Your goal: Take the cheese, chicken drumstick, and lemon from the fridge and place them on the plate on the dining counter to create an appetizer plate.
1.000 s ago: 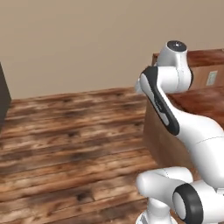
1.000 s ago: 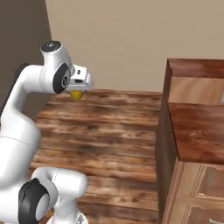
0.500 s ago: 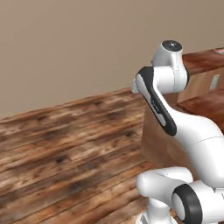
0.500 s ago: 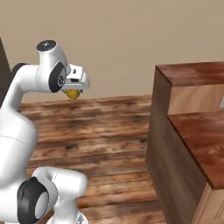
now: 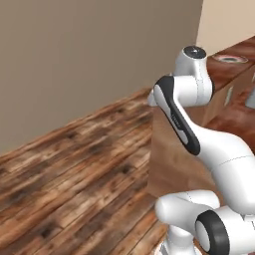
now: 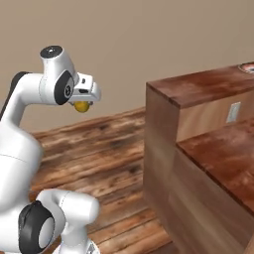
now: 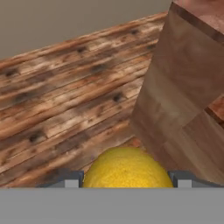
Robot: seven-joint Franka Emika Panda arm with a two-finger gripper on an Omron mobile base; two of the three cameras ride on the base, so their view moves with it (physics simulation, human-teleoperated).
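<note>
Gripper [image 7: 124, 180] fingers are pinched on the lemon [image 7: 127, 168], which bulges up as a yellow dome at the bottom centre of the hand view, flanked by the two small dark finger tips [image 7: 70, 178] low on either side. From the right base view the same gripper [image 6: 83, 105] sits in the upper left of the frame, with the lemon [image 6: 82, 106] showing as a small yellow lump tucked under the white hand, held in the air above the plank floor [image 6: 99, 149]. Beyond the fruit, in the hand view, the floor [image 7: 65, 96] of dark-knotted wooden boards fills the left and centre, and the lighter wood panel side of the dining counter [image 7: 175, 100] rises on the right. Seen in the right base view, the dining counter [image 6: 208, 84] stands well apart from the hand, on the right of the frame, its glossy reddish-brown top stepping down to a lower slab. At the far upper right edge of that view a sliver of the plate [image 6: 247, 68] rests on the counter top. In the left base view the plate [image 5: 230, 59] appears in the upper right corner, a round dark rim on the dining counter [image 5: 224, 74], behind the arm's upper joint.
</note>
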